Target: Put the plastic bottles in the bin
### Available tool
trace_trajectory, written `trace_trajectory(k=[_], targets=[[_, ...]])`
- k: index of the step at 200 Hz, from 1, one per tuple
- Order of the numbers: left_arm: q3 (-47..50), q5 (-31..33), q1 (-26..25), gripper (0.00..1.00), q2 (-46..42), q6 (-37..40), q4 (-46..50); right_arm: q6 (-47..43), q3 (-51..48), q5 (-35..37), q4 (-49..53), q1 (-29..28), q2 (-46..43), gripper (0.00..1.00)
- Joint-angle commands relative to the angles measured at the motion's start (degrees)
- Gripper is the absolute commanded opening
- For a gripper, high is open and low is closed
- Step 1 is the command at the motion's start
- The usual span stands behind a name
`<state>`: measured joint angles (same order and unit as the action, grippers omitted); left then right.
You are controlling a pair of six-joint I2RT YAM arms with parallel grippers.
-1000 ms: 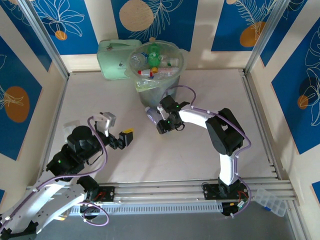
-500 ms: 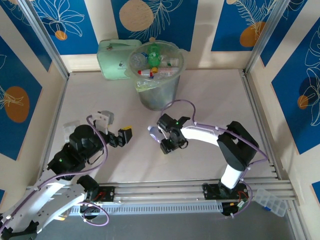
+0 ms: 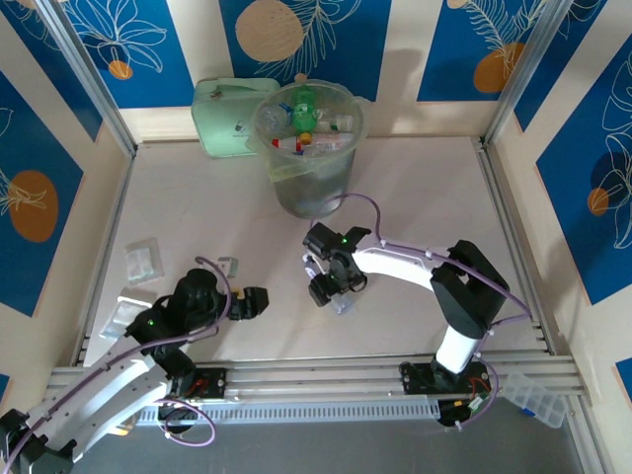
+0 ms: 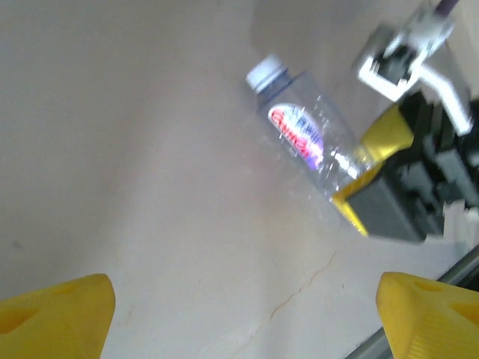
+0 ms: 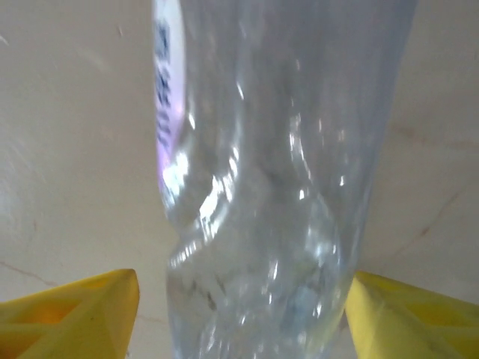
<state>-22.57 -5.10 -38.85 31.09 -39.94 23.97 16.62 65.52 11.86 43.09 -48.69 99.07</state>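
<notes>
A clear plastic bottle [image 5: 277, 149] with a white cap and a red and blue label [image 4: 299, 138] lies on the table [image 3: 415, 188]. Its base end sits between the yellow fingers [image 5: 75, 314] of my right gripper [image 5: 243, 318]. That gripper is open: the left pad stands off the bottle's side. In the overhead view the bottle [image 3: 341, 303] pokes out past the right gripper [image 3: 331, 294], near the table's middle. My left gripper [image 4: 243, 314] is open over bare table, to the left of the bottle. The bin [image 3: 311, 158] stands at the back with several bottles [image 3: 304, 123] inside.
A pale green zipped case [image 3: 225, 114] leans behind the bin. Two flat clear packets [image 3: 143, 259] [image 3: 126, 312] lie at the left. Metal rails [image 3: 326, 375] run along the near edge.
My right gripper has moved from beside the bin toward the near side and its jaws have widened around the bottle. My left arm has lowered toward the table.
</notes>
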Motion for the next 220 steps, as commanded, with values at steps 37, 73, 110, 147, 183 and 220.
trace_trajectory(k=[37,73,110,147,183,220], targets=[[3.7,-2.7,0.2,0.90,-5.8,-1.5,2.2,-2.0,3.1,0.8,-0.1,1.1,5.3,0.55],[5.2,-4.7,0.1,0.90,-5.3,-2.0,-1.2,-1.6,2.8,-1.2,-0.3,1.6,4.7,0.44],[0.3,-6.4,0.2,0.90,-5.1,-1.4,-2.3,-0.8,1.4,-3.1,-0.5,2.6,-5.0,0.40],[-9.2,-5.5,0.2,0.91,-2.4,5.3,-3.2,0.2,0.9,-9.0,-3.0,6.1,-18.7,0.40],[-18.7,-3.4,0.1,0.91,3.5,14.7,-4.3,4.2,5.3,-17.6,-6.1,11.9,-25.1,0.40],[-29.5,-0.1,0.1,0.93,13.1,23.4,-5.6,10.8,14.8,-24.1,-10.2,20.6,-22.8,0.40]])
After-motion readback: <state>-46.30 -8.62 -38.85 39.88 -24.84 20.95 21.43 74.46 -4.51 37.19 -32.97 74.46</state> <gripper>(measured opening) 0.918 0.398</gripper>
